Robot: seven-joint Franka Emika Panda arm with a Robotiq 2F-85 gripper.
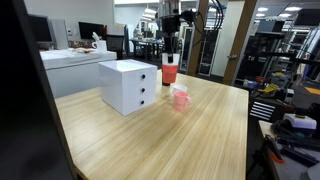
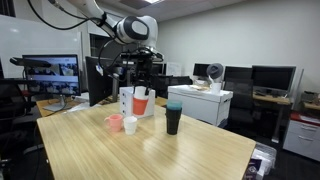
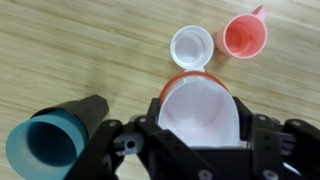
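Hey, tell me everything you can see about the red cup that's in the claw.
The red cup looks like smooth plastic: red outside, with a round rim, no handle visible, and a white cup nested inside it. It is upright, mouth up, held by the white cup, which is gripped between the fingers of the claw, near the white drawer unit. Its base is clear of the wooden table.

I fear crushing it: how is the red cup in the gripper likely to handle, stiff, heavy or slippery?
The red cup holds a nested white cup that looks empty in the wrist view, so probably light. Its rim looks thin, so the gripper, closed on the white cup's sides, may flex it. Its smooth, tapered wall could slip.
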